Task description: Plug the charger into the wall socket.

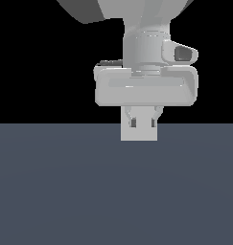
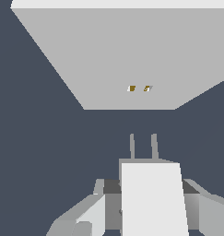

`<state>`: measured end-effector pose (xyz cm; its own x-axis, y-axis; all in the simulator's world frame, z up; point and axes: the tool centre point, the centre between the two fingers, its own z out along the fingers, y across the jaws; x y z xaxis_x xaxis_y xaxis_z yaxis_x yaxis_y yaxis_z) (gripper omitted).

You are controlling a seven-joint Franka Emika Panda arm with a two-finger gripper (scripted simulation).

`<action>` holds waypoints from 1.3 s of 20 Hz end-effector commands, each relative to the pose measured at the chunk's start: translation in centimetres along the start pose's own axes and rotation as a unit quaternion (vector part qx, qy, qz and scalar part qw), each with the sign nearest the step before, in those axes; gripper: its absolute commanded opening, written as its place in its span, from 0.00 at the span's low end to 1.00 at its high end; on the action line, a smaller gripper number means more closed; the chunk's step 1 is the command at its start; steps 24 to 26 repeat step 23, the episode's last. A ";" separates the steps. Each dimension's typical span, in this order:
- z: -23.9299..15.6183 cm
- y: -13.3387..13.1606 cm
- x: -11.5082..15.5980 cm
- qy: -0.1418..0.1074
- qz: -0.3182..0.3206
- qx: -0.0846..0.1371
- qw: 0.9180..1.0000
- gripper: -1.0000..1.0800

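The wall socket [image 2: 118, 55] is a flat light-grey square plate with two small yellowish dots at its centre. In the wrist view the charger [image 2: 152, 198], a plain white block, sits between my fingers [image 2: 111, 186]. Its two thin prongs point at the plate and stop short of it, with a gap of dark floor between. The prongs line up roughly under the two dots. My gripper [image 2: 148, 184] is shut on the charger. In the exterior view my gripper [image 1: 143, 123] hangs in front of the wall socket [image 1: 139, 135]. There the block cannot be told apart from the plate.
A flat dark blue-grey floor [image 1: 65, 191] stretches all around the plate. Above it the background is black. The arm's white hand body [image 1: 144, 88] fills the upper middle of the exterior view.
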<state>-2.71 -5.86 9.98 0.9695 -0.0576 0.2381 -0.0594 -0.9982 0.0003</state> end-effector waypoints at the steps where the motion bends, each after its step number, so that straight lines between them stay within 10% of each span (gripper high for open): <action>1: 0.0 0.0 0.2 0.000 0.000 0.000 1.000 0.00; 26: 1.1 0.0 4.8 0.000 0.000 0.000 1.000 0.00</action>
